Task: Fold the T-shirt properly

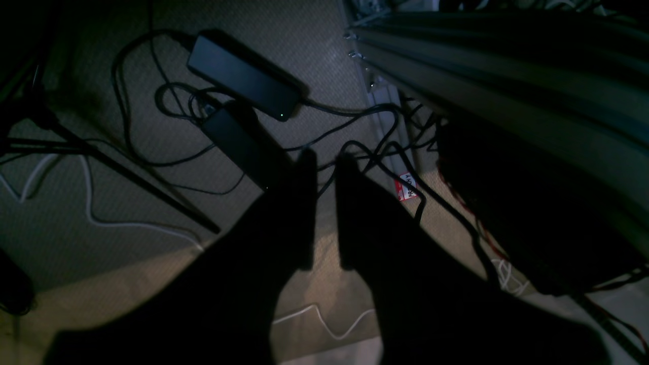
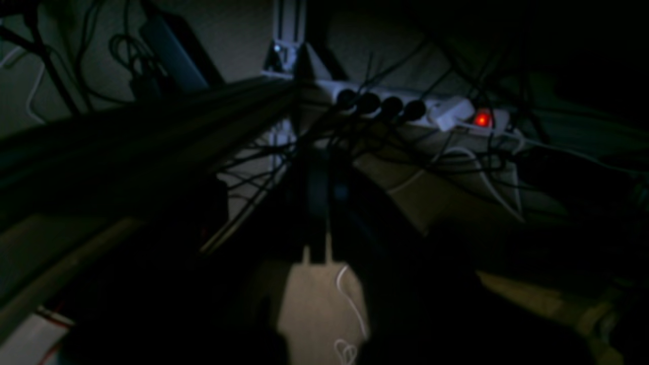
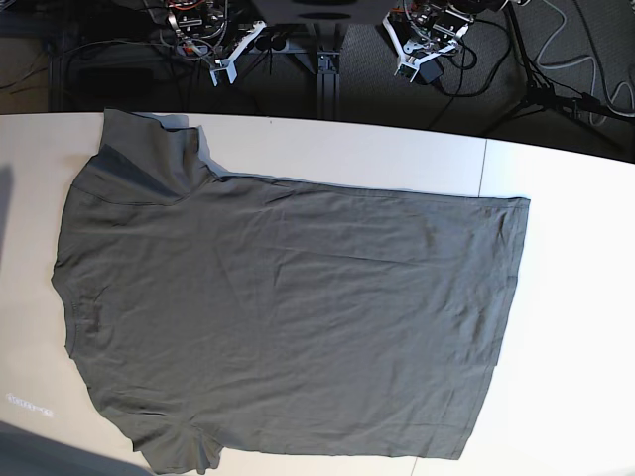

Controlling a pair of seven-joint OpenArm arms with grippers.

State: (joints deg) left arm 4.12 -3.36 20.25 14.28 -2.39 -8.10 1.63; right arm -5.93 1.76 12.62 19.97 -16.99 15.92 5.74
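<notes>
1. Two pincers hang parked off the back edge of the table [image 3: 556, 198], neither one touching cloth. In its own wrist view the left gripper [image 1: 324, 213] shows a narrow gap between its dark fingers and nothing in it. The right gripper [image 2: 317, 253] is pressed together and empty.
2. Just below the left pincer lies only floor: a power brick [image 1: 243, 76], tangled cables [image 1: 355, 152] and a tripod leg [image 1: 137, 177]. Beyond the right pincer sits a power strip [image 2: 421, 109] with its red switch lit.
3. Well forward of both pincers, the T-shirt [image 3: 288, 317] lies spread flat across the table, collar end towards the base view's left, hem to its right, one sleeve [image 3: 149, 159] nearest the arms.
4. No fold is made yet, so I judge this the very start.
5. Next, both arms must rise over the table edge, spread their fingers and pinch the near long edge of the cloth.
6. Nothing rests on the shirt; the frame rail [image 1: 507, 61] beside the left pincer is the likeliest snag.
</notes>
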